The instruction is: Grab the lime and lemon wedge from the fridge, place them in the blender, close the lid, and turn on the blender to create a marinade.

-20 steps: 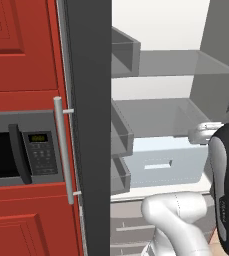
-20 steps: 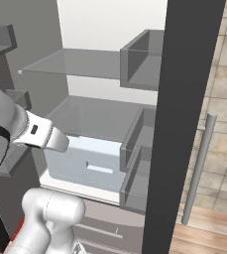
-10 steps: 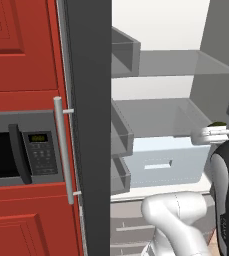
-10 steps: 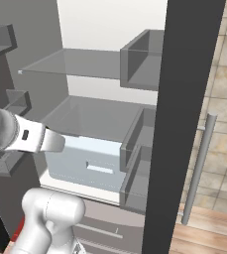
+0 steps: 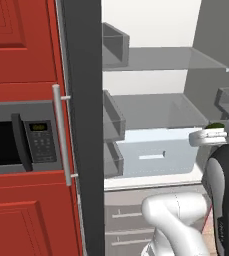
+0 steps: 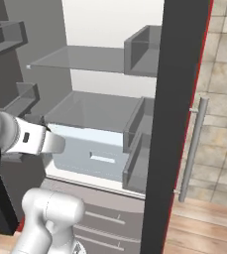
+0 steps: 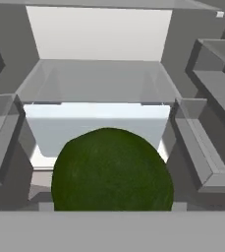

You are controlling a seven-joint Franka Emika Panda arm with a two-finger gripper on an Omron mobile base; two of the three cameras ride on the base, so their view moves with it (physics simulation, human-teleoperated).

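Lime [image 7: 112, 170] sat large at 6 o'clock in hand view, held in the gripper, jaws spread wide around it. Fridge [image 5: 156, 107] stood open, pale drawer [image 7: 97, 128] at 12 o'clock beyond the lime.

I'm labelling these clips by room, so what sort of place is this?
A kitchen, rendered rather than real. An open fridge with grey shelves and a pale drawer stands beside red cabinets with a built-in microwave. A lime sits close to the hand camera.
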